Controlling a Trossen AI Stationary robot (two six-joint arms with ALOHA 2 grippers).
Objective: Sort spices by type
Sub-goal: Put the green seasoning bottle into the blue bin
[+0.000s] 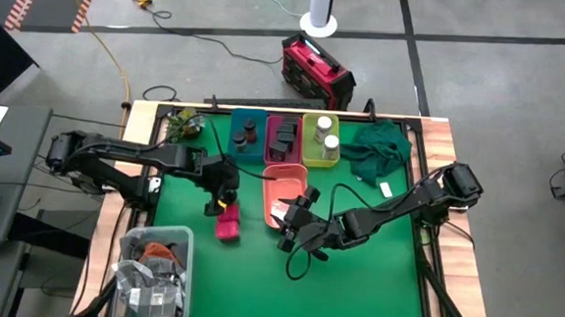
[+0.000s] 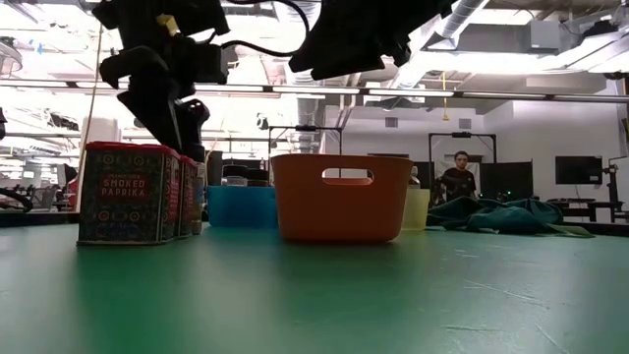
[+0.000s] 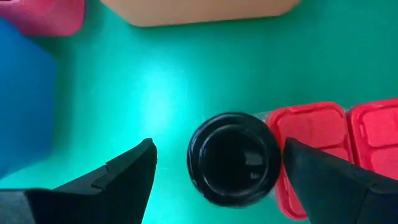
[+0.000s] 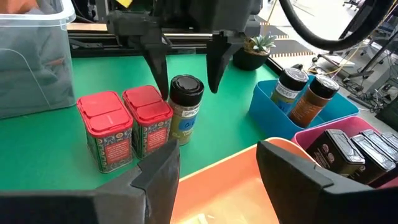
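Observation:
A dark-lidded round spice jar point(image 4: 185, 106) stands upright on the green table beside two magenta tins point(image 4: 127, 124). My left gripper point(image 3: 217, 146) hangs open over it, pointing down, one finger on each side of the lid point(image 3: 233, 158), and touches nothing. In the high view it is at the table's middle left point(image 1: 224, 189). My right gripper point(image 4: 217, 152) is open and empty above the salmon bin point(image 1: 283, 190). Two round jars point(image 4: 305, 90) lean in the blue bin point(image 1: 248, 135). Dark boxy packs point(image 4: 348, 152) sit in the pink bin, and white-capped bottles point(image 1: 325, 134) in the yellow bin.
A clear tub point(image 1: 153, 269) with more items sits at the near left corner. A dark green cloth point(image 1: 376, 150) lies at the far right, and a small plant point(image 1: 181, 123) at the far left. Bare green mat lies near and right. A person point(image 2: 457, 177) stands in the room behind.

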